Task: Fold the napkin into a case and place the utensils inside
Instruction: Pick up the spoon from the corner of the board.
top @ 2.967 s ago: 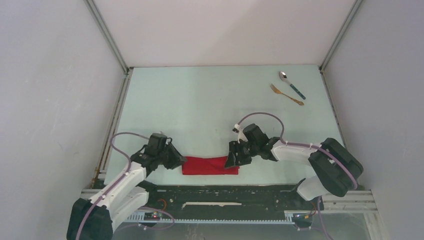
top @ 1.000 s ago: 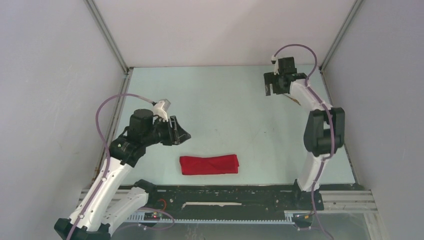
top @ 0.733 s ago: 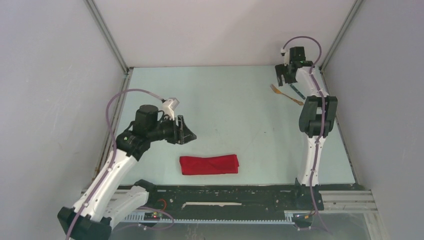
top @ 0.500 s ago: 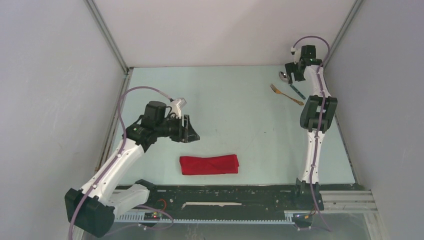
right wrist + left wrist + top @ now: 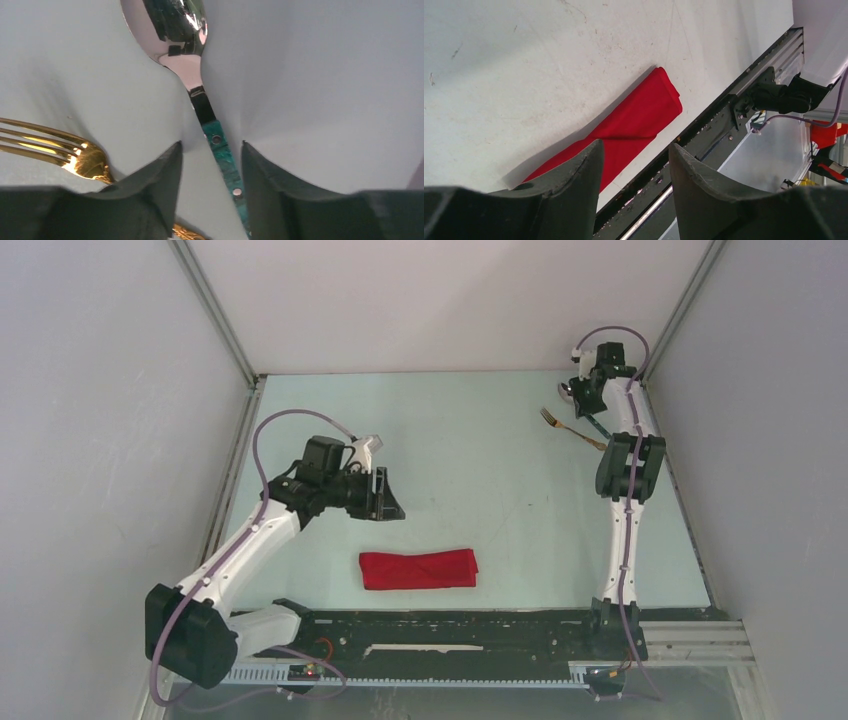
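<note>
Far-right corner: right gripper [image 5: 211,145] straddles the dark teal handle of the silver spoon [image 5: 200,100], jaws apart, not clamped.
Slim gold-bronze fork [image 5: 75,152]: lies just beside the spoon.
Narrow bright red cloth case [image 5: 418,569]: flat, centre front, well apart from both grippers.
Left gripper [image 5: 634,145]: jaws apart, empty, raised.

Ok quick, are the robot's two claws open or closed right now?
Left gripper: open, holding nothing.
Right gripper: open, straddling the spoon handle, not gripping it.

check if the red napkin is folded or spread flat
Folded: the napkin lies as a narrow strip, and the left wrist view shows one layer crossing over another.
</note>
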